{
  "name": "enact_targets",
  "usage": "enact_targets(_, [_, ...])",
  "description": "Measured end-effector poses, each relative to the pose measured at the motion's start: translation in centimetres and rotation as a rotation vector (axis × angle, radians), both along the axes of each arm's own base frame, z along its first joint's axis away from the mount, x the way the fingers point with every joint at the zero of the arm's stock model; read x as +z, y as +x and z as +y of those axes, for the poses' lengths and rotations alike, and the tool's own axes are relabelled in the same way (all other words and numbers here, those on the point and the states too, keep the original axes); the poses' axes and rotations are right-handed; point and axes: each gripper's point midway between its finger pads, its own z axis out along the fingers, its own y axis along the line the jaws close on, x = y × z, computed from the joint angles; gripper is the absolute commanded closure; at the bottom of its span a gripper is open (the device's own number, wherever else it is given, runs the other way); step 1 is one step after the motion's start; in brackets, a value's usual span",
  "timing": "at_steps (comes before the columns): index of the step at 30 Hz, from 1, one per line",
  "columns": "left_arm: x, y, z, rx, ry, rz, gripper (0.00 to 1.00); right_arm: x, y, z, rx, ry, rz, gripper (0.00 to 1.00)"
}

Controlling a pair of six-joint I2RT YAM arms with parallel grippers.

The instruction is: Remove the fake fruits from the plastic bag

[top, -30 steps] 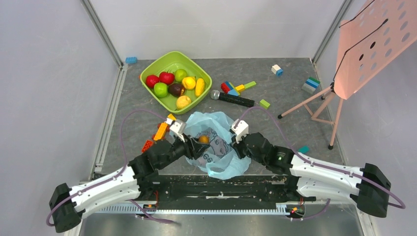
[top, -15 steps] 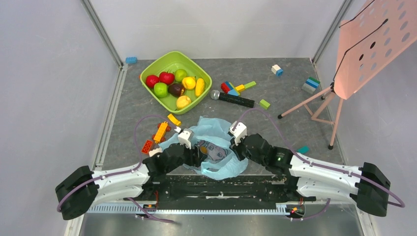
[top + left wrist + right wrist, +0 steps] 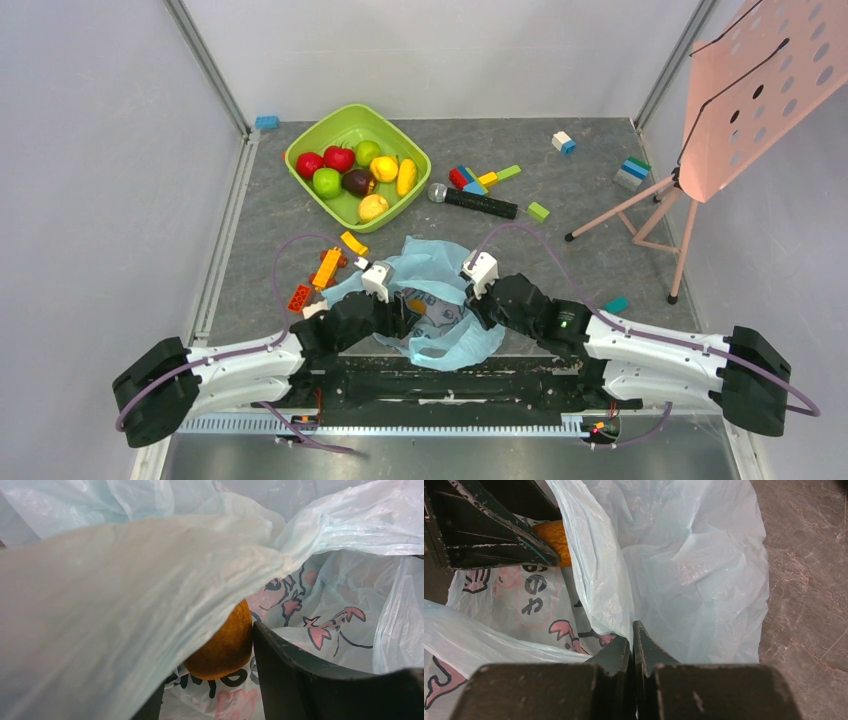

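- Lowering the left arm over the last second, with the left fingers staying inside the plastic bag at the front middle of the tabletop.
- Keeping the orange fruit between those fingers, as far as can be judged: touching the one in plain sight in the left wrist view, with the other mostly under a fold of film.
- Leaving that fruit still partly open to the overhead view, with some of it now under a flap of bag slumped across the mouth.
- Pinching a fold of the bag's rim with the right fingers, closed tight on the film, nudged slightly inward since a second ago and keeping that side lifted.
- Leaving the other fruits untouched in the green bowl, well apart at the back.
- Reading the change as the left hand going deeper into the bag: fruit between the part-open fingers and wholly inside the bag, likely the last one, though possibly not, given the folds.
- Expecting trouble from the draped film, likely to drag along with the fruit unless held open wider.
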Motion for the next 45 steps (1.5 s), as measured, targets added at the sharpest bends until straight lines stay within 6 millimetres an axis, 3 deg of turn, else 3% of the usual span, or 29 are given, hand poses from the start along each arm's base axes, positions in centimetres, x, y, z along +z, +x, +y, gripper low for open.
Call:
enact_targets(7, [-1.2, -0.2, 0.2, -0.001, 0.037, 0.026, 0.25, 0.0, -0.1, 0.1, 0.004, 0.000, 0.001, 0.97])
enact_targets(13, [-2.3, -0.2, 0.2, -0.003, 0.078, 0.055, 0.41, 0.0, -0.1, 0.1, 0.005, 0.000, 0.001, 0.97])
enact_targets(18, [-1.7, -0.3, 0.3, -0.005, 0.071, 0.050, 0.42, 0.0, -0.2, 0.2, 0.008, 0.000, 0.000, 0.96])
enact_targets(21, [0.5, -0.1, 0.0, -0.004, 0.030, 0.022, 0.40, 0.0, -0.2, 0.1, 0.006, 0.000, -0.001, 0.97])
enact_targets(28, [9.9, 0.6, -0.9, -0.003, -0.171, -0.116, 0.37, 0.0, -0.1, 0.0, 0.000, -0.003, -0.004, 0.96])
enact_targets(31, [11.6, 0.5, -0.8, -0.003, -0.207, -0.140, 0.37, 0.0, 0.0, 0.0, -0.001, -0.004, -0.005, 0.96])
enact_targets(42, [8.6, 0.0, -0.2, -0.008, -0.121, -0.079, 0.37, 0.0, 0.1, -0.1, -0.010, -0.011, -0.011, 0.96])
enact_targets(45, [8.9, -0.3, 0.3, -0.008, -0.122, -0.081, 0.37, -0.1, 0.3, -0.4, -0.027, -0.021, -0.018, 0.96])
